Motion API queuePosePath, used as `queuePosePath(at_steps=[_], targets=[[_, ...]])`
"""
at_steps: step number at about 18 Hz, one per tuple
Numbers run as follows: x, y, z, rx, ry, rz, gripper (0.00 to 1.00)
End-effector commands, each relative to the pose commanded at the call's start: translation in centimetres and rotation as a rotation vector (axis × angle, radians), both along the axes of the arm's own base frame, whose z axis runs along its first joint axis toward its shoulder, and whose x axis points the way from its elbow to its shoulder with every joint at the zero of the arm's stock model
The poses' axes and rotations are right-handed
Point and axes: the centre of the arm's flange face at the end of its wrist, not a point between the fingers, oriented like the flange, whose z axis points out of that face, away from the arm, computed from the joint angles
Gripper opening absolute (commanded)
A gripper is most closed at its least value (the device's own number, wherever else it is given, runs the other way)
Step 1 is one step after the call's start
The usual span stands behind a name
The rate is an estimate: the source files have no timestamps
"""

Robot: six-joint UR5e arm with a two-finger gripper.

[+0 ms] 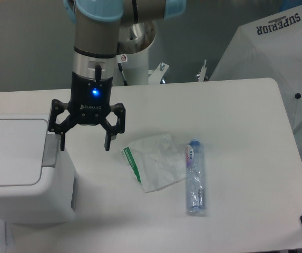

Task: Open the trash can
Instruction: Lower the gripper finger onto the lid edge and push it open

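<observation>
Mostly white, the table (235, 105) holds a wrapper (153, 161) beside a bottle (195, 176), with a white umbrella (269, 47) behind at right. Arm (95, 31) points down at a slant, gripper (85, 143) fingers spread wide, empty, above the right edge of the bin (19, 168), whose lid lies shut at left.

One fixed view — high, angled down across the table (235, 105) — fairly near, facing the arm's base.
</observation>
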Motion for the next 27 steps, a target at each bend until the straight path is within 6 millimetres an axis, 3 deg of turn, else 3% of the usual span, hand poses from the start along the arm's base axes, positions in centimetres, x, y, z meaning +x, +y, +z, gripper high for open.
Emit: queuePosePath(at_steps=[27], targets=[[0.8,0.9,-1.0,-0.009,-0.001,-0.024,1.00]])
